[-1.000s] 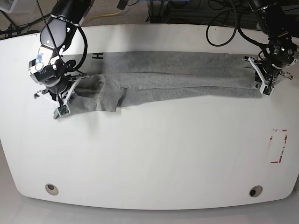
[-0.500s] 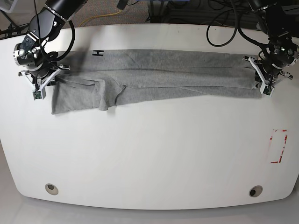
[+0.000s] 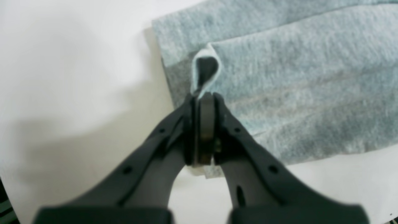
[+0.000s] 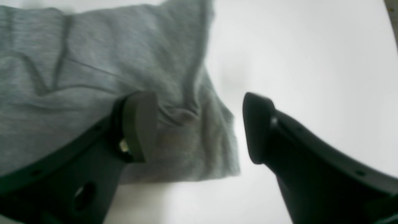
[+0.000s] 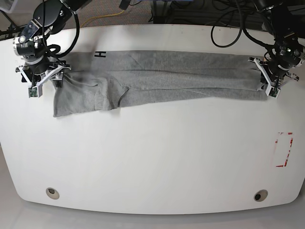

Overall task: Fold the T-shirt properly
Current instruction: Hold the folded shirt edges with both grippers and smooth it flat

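1. The white, glossy, rounded counter [image 5: 152, 157] carries two round metal insets near its 6 o'clock edge [image 5: 53, 192] and a red-and-white rectangular marking [image 5: 284, 149] at 4 o'clock; dark cables [image 5: 228, 28] lie beyond the 12 o'clock edge.
2. The soft heather-grey short-sleeved cotton T-shirt [image 5: 162, 78] lies folded into a long band across the 12 o'clock half of the counter, a black block letter [image 5: 99, 54] showing at 11 o'clock. The 6 o'clock half is bare.
3. The left end effector [image 3: 202, 102] is pinched shut on a small upright loop of T-shirt edge at 2 o'clock, beside bare counter.
4. The right end effector [image 4: 199, 124] is spread wide above the rumpled 10 o'clock corner, one finger over cloth, the other over counter.
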`<state>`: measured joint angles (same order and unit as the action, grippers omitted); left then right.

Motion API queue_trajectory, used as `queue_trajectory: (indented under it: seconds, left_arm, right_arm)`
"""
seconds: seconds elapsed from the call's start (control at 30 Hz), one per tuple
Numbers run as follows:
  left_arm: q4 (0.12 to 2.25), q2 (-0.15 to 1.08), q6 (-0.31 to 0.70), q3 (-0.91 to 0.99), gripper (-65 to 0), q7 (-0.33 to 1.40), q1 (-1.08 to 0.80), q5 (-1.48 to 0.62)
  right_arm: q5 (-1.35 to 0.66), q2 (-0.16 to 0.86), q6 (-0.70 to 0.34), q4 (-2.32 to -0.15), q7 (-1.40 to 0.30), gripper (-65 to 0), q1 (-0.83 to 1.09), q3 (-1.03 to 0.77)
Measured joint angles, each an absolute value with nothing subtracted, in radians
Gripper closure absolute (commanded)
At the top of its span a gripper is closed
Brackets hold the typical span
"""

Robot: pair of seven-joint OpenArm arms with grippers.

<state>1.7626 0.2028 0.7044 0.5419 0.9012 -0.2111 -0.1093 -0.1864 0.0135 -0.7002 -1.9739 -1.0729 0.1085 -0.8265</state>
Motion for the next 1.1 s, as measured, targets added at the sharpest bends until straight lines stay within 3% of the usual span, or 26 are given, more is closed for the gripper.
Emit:
queue_trajectory:
  seconds: [0.33,0.57,0.63,0.77,0.83,1.0,1.1]
  left_arm:
    - [1.763,0.205,0.704,0.545,-0.4,0.901,-0.212,-0.112]
    - [1.764,0.205,0.704,0.551,-1.3,0.901,-0.222,-0.113]
    - [1.764,0.203,0.704,0.574,-8.2,0.9,-0.221,-0.113]
    - [1.764,0.206,0.704,0.624,-32.9,0.902,-0.223,-0.109]
    - [1.765,0.206,0.704,0.644,-41.2,0.9,-0.231,-0.113]
    - [1.766,0.206,0.703,0.685,-41.1,0.933,-0.252,-0.179]
    - [1.765,0.231,0.704,0.736,-41.2,1.028,-0.255,-0.329]
  right_arm:
    - [-0.163,0.012,-0.699,-1.722,-1.066,-23.5,-0.006,-0.692]
    - [-0.155,0.035,-0.7,-1.599,-1.007,-22.0,-0.016,-0.692]
    - [-0.16,0.054,-0.699,-1.581,-0.982,-22.0,-0.009,-0.692]
    - [-0.152,0.081,-0.696,-1.568,-0.999,-21.9,0.014,-0.693]
    - [-0.154,0.08,-0.697,-1.568,-0.999,-21.9,0.011,-0.693]
    - [-0.155,0.081,-0.697,-1.569,-0.996,-21.9,0.009,-0.688]
    - [-0.157,0.082,-0.697,-1.569,-0.999,-22.0,0.009,-0.688]
